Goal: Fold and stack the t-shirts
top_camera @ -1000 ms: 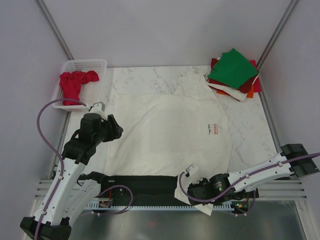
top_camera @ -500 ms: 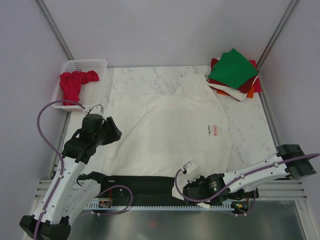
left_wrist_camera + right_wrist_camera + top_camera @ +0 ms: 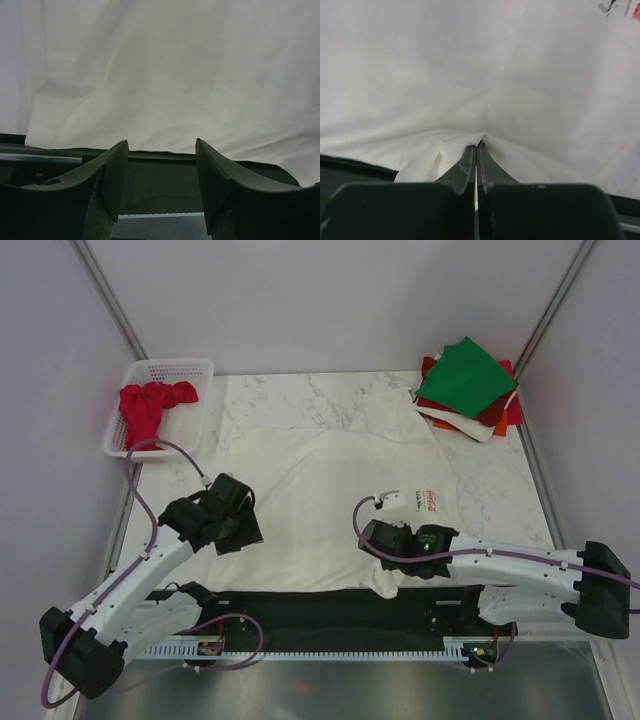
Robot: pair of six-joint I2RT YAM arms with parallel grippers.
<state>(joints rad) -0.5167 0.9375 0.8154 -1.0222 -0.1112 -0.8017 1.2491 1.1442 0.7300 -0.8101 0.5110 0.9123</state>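
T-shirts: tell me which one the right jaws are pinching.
The cream-white t-shirt, spread flat mid-table; the rest sit in the far-right stack or the basket.

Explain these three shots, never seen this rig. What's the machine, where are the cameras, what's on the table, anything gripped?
Two robot arms are bolted at the near edge of a marble table, each ending in a two-finger gripper. The wide picture comes from a fixed camera above and behind them. The other two come from a camera on each wrist, with that arm's own fingers in view.

A large cream-white t-shirt with a small red logo lies spread on the table. A stack of folded shirts, green on top, sits at the far right corner. A white basket at far left holds a crumpled red t-shirt.

The right gripper is shut, pinching a fold of the big shirt. The left gripper is open and holds nothing.
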